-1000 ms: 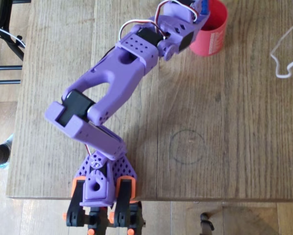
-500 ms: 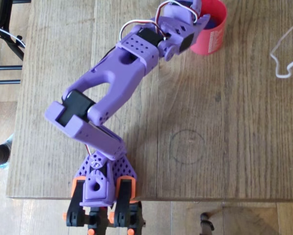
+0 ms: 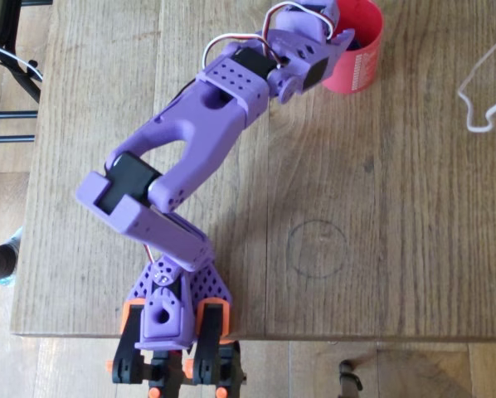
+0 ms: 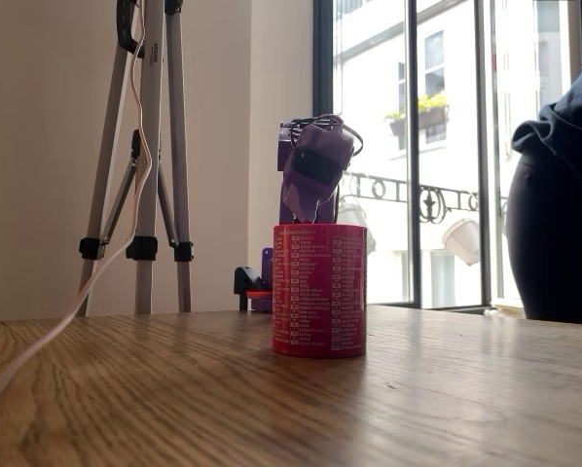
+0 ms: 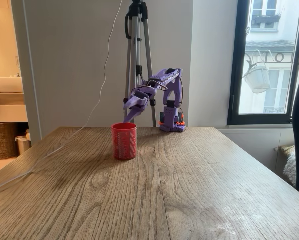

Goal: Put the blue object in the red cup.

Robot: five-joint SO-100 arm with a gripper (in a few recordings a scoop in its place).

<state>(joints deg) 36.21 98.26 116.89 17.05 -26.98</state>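
Note:
The red cup [image 3: 360,66] stands upright at the far right of the wooden table [image 3: 397,207] and is also seen in both fixed views [image 4: 319,290] [image 5: 125,141]. My purple gripper [image 3: 344,26] hangs over the cup's left rim with its tips pointing down into the mouth [image 5: 126,119] [image 4: 316,212]. How the jaws stand is hidden by the wrist body. The blue object is not clearly visible. A dark bluish patch lies inside the cup under the gripper, and I cannot tell whether it is the brick.
A white cable [image 3: 480,91] lies at the table's right edge. A pencilled circle [image 3: 317,247] marks the table's middle. A tripod [image 5: 138,55] stands behind the arm's base [image 3: 173,315]. A person [image 4: 559,214] stands beside the table.
A second ago bright blue showed in the gripper above the cup's rim. It no longer shows, and the wrist has hardly moved.

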